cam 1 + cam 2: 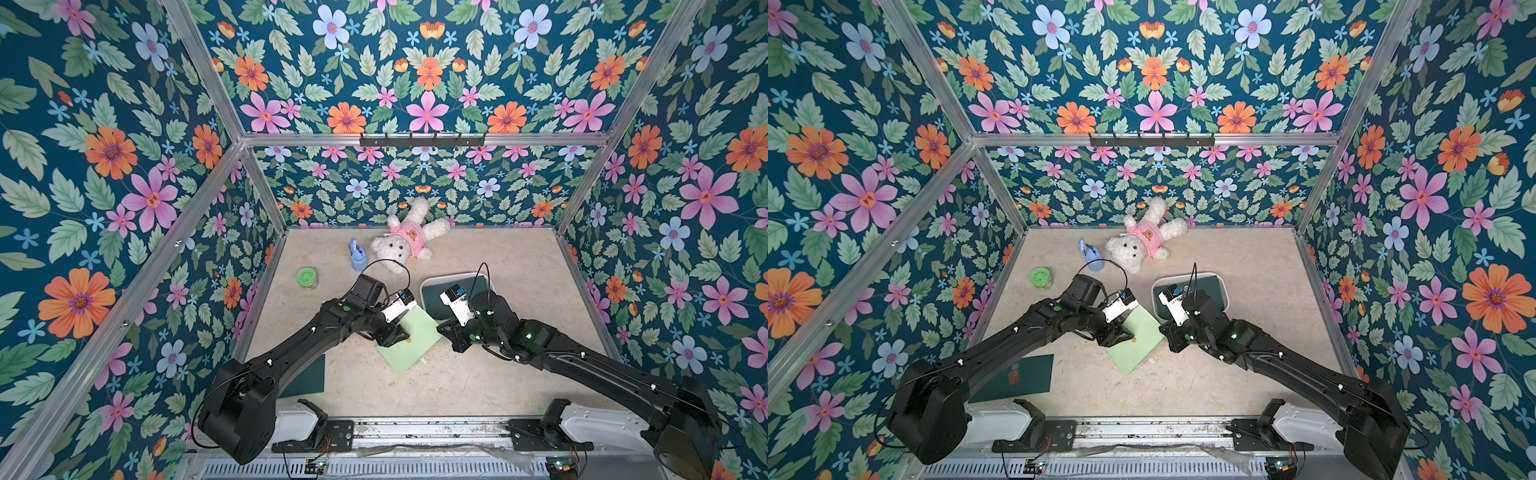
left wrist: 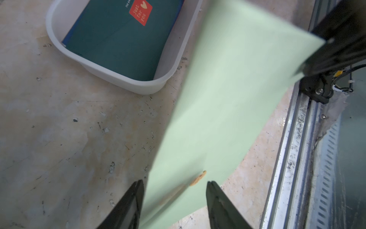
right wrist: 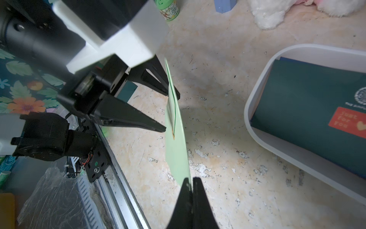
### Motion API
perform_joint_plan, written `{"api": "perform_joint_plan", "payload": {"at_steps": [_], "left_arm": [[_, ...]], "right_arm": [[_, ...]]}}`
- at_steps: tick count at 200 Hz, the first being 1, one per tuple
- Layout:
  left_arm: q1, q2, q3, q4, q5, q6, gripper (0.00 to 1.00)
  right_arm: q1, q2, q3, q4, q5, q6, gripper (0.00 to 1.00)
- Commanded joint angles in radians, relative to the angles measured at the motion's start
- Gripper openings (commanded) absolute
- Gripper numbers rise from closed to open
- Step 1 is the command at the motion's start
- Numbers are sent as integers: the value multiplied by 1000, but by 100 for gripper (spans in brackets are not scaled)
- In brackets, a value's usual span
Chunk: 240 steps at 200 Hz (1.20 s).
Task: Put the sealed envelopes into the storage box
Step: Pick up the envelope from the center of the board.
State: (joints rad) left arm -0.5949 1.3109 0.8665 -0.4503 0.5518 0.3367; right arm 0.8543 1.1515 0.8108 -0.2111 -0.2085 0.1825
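A light green envelope [image 1: 409, 338] [image 1: 1136, 338] hangs tilted above the table, and my right gripper [image 3: 191, 178] [image 1: 442, 328] is shut on its edge. My left gripper [image 2: 175, 182] [image 3: 171, 113] is open, one finger on each side of the same envelope [image 2: 227, 99] near its orange seal, with a gap left. The white storage box [image 1: 428, 286] [image 2: 118, 81] [image 3: 257, 138] lies just beyond. It holds a dark green envelope [image 2: 118, 45] [image 3: 307, 111] with a red sticker, on top of a navy one [image 2: 69, 33]. Another dark green envelope [image 1: 1021, 378] lies flat at the front left, partly under my left arm.
A white plush bear [image 1: 405, 245] in a pink shirt lies at the back. A small blue figure [image 1: 357, 255] and a green-lidded jar [image 1: 306, 277] stand at the back left. A metal rail [image 1: 415, 430] runs along the front edge. Flowered walls close in three sides.
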Motion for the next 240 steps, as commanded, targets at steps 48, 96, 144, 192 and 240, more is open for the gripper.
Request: {"api": "perform_joint_plan", "payload": {"at_steps": [48, 96, 144, 192, 240], "left_arm": [[1, -59, -26, 82, 78, -53, 22], [0, -60, -17, 78, 17, -75, 0], [0, 33, 91, -47, -59, -73, 0], [0, 66, 176, -103, -78, -89, 0], [0, 40, 216, -143, -109, -88, 0]], "right_arm": [[-49, 23, 18, 69, 21, -43, 0], [-75, 26, 8, 57, 124, -28, 6], [-218, 27, -11, -52, 282, 29, 47], [-470, 96, 8, -142, 333, 127, 52], [-560, 245, 36, -132, 229, 106, 51]]}}
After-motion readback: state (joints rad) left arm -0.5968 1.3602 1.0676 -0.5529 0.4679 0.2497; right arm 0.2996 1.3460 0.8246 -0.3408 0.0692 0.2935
